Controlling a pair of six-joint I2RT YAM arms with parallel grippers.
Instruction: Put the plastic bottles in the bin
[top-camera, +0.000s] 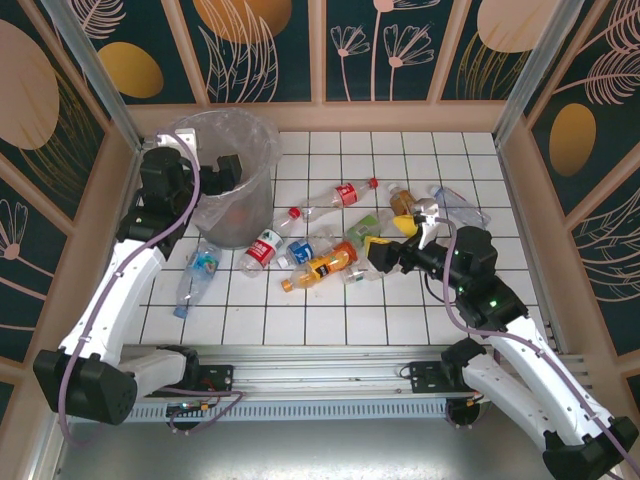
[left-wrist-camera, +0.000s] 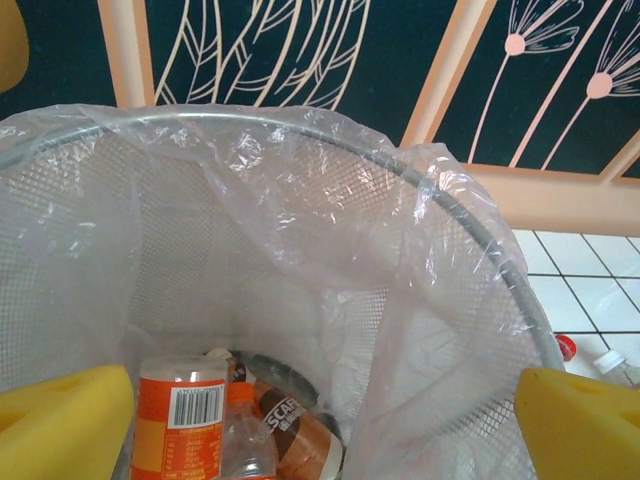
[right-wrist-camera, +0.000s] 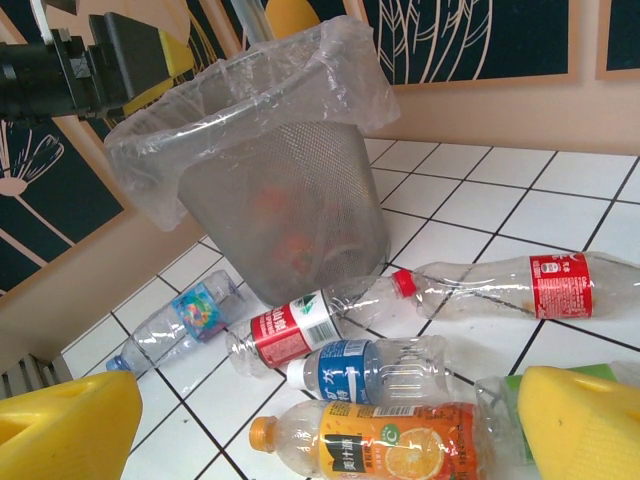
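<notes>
Our left gripper (left-wrist-camera: 320, 430) hung released, fingers wide, over the bin (left-wrist-camera: 470, 215), with bottles (left-wrist-camera: 180, 415) lying inside below it. Our right gripper (right-wrist-camera: 320, 420), likewise spread, hovered high above the bottles on the table.

Bin (top-camera: 250, 205): grey mesh, round, tapered, upright at the table's far left, with a crinkled clear bag folded over the rim.
Inside, near the bottom: orange-labelled bottle (left-wrist-camera: 180, 415) and brown-labelled bottle (left-wrist-camera: 297, 432), touching.
On the table (top-camera: 400, 320), all lying on their sides:
- blue-labelled bottle (top-camera: 198, 272), near the bin
- red-labelled bottle (top-camera: 263, 250), just beside the bin's base
- orange-juice bottle (top-camera: 325, 265), mid-cluster
- long red-capped bottle (top-camera: 338, 196), behind the cluster
</notes>
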